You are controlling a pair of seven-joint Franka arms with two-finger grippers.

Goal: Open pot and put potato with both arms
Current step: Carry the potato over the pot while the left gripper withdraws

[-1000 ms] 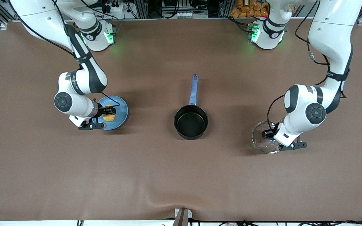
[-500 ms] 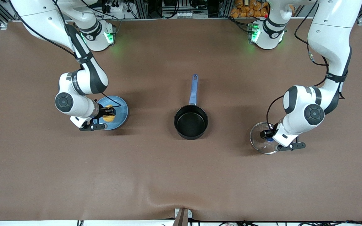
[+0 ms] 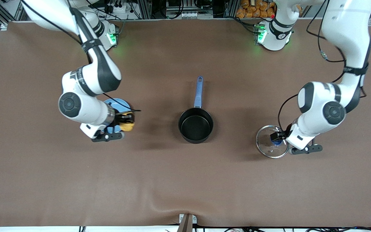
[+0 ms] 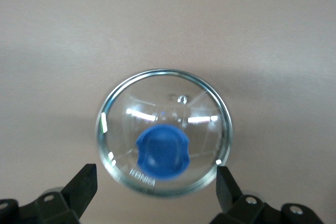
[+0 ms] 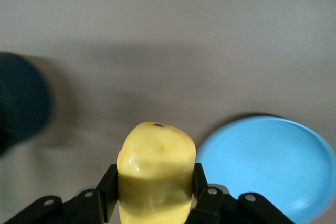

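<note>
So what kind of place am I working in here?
Probably a robotics lab bench, not a kitchen: the pot sits on a brown-covered table, with aluminium framing and cables along the arms' end.

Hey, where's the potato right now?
The potato is clamped in the right gripper, lifted over the edge of the light-blue plate at the right arm's end of the table, with the open pot toward the middle.

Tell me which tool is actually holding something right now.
The right tool, shut on the potato above the plate. The left tool is open over the glass lid.
</note>
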